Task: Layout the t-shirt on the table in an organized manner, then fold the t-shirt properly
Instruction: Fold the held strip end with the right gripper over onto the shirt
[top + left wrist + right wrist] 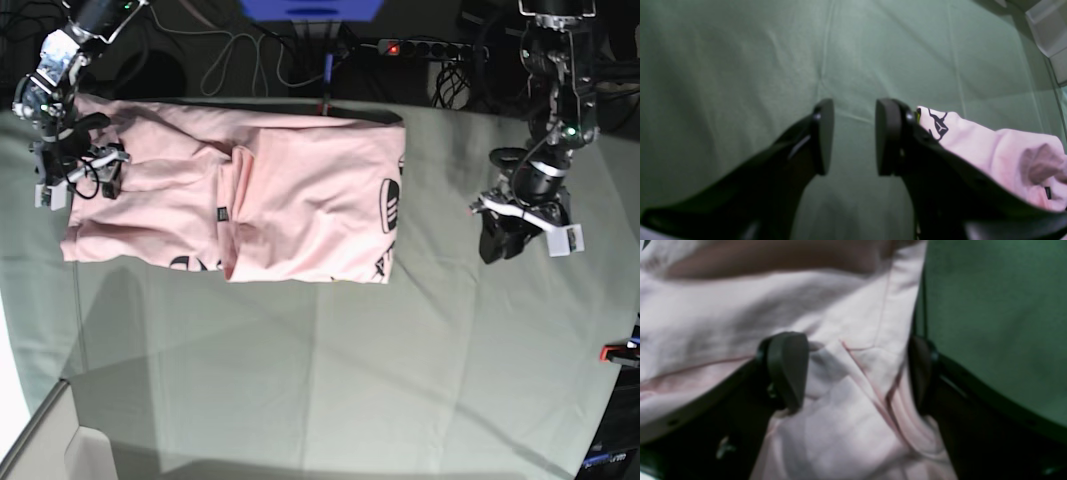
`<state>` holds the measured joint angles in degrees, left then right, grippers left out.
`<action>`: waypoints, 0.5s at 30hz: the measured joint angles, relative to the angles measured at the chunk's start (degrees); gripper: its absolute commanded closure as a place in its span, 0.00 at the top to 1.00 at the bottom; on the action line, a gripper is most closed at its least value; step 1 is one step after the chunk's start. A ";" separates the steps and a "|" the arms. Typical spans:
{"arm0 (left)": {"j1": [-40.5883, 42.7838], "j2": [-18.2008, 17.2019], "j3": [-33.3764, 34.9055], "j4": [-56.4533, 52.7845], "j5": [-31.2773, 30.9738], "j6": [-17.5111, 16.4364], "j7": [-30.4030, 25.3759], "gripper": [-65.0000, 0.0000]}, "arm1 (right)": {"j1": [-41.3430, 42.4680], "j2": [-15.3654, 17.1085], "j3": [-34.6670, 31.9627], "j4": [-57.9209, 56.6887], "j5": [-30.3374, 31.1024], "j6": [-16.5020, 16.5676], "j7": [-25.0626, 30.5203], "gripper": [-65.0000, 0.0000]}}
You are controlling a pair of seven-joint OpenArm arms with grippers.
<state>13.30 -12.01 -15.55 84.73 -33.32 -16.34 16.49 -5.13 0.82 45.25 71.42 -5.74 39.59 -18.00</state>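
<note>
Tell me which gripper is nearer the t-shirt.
Right. The right gripper is open and straddles a fold at the edge of the t-shirt; the left gripper hangs over bare table, off to the shirt's side.

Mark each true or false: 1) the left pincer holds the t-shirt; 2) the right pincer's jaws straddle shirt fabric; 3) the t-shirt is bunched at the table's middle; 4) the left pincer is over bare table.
1) False: the left pincer is empty, beside the t-shirt.
2) True: the right pincer stands open around pink cloth.
3) False: it lies partly folded at the far edge of the table.
4) True.
</note>
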 measured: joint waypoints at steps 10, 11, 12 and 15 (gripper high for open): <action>0.00 0.26 0.00 0.00 0.02 0.00 0.00 0.32 | 0.76 0.24 0.11 -3.04 1.38 -0.20 1.70 0.02; 0.02 0.26 0.00 0.00 0.02 0.02 0.00 0.32 | 0.74 0.11 0.11 -3.02 1.53 -0.22 1.73 0.00; 0.00 0.26 0.00 0.00 0.02 0.02 0.00 0.32 | 0.68 0.13 0.11 -3.02 1.53 -0.22 1.73 0.00; 0.00 0.26 0.00 0.00 0.02 0.00 0.00 0.32 | 0.63 0.13 0.11 -2.84 1.53 -0.20 1.68 0.00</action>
<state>13.30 -11.75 -15.55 84.73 -33.30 -16.34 16.49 -4.49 0.95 45.36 68.58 -4.21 39.40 -16.32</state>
